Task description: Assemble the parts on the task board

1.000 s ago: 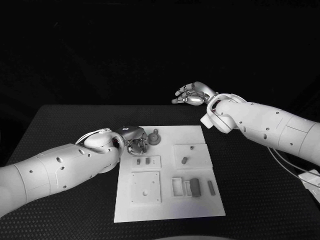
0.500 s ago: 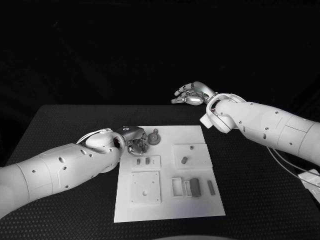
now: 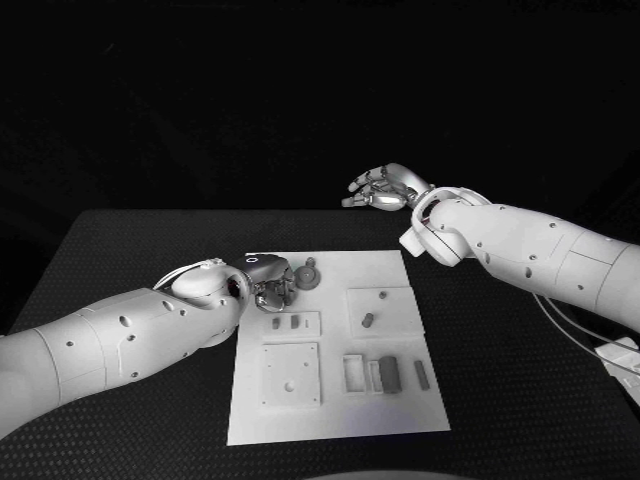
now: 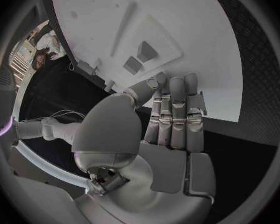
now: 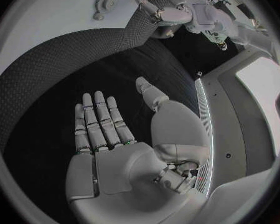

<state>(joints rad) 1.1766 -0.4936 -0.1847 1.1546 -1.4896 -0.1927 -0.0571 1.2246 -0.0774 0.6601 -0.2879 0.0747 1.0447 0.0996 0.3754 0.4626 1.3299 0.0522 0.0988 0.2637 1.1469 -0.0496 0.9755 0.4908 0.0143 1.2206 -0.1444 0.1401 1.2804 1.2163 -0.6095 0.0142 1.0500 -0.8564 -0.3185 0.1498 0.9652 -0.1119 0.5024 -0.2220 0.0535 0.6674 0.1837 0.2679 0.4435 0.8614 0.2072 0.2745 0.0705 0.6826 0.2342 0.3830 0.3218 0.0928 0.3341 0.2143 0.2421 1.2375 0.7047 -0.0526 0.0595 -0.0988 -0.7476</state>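
The white task board (image 3: 407, 410) lies in the middle of the table. A grey gear part (image 3: 307, 273) stands at its far left corner, and my left hand (image 3: 270, 281) sits right beside it. In the left wrist view my left hand (image 4: 171, 114) has its fingers curled in side by side over the board's (image 4: 196, 35) edge, thumb close by, with nothing plainly between them. My right hand (image 3: 385, 188) hangs in the air beyond the board's far right corner. The right wrist view shows the right hand (image 5: 105, 129) flat and holding nothing, with the gear (image 5: 105, 0) far off.
Raised white plates on the board carry small grey pieces: two pieces (image 3: 283, 323), a peg (image 3: 368, 320) and longer blocks (image 3: 389, 373) near the front. Black table (image 3: 118, 250) surrounds the board. Cables (image 3: 609, 350) hang at the right edge.
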